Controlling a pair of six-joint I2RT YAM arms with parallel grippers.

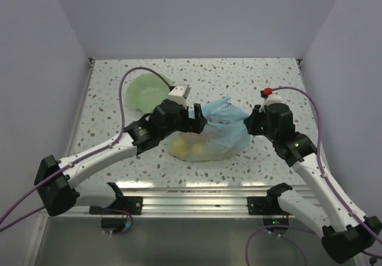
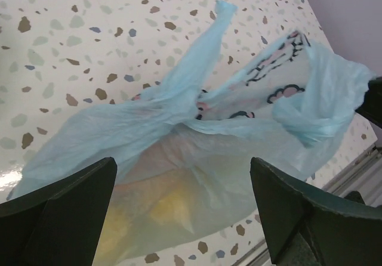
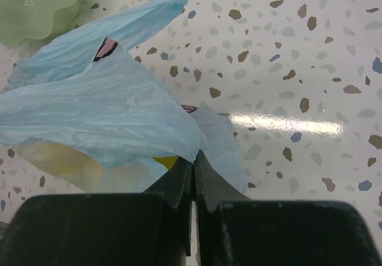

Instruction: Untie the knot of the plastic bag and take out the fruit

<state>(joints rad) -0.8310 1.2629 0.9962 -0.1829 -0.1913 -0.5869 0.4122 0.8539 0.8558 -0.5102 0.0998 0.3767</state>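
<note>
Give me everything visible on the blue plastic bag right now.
The thin translucent light-blue plastic bag lies crumpled on the speckled table, with a pink-and-dark cartoon print on its upper side. One handle strip sticks out loose. Yellow fruit shows blurred through the film. The shut right gripper pinches its right edge; the open left gripper straddles its other end without gripping.

The speckled table (image 1: 268,75) carries the light-blue plastic bag (image 1: 227,133) and a pale green bowl (image 1: 145,93).
</note>
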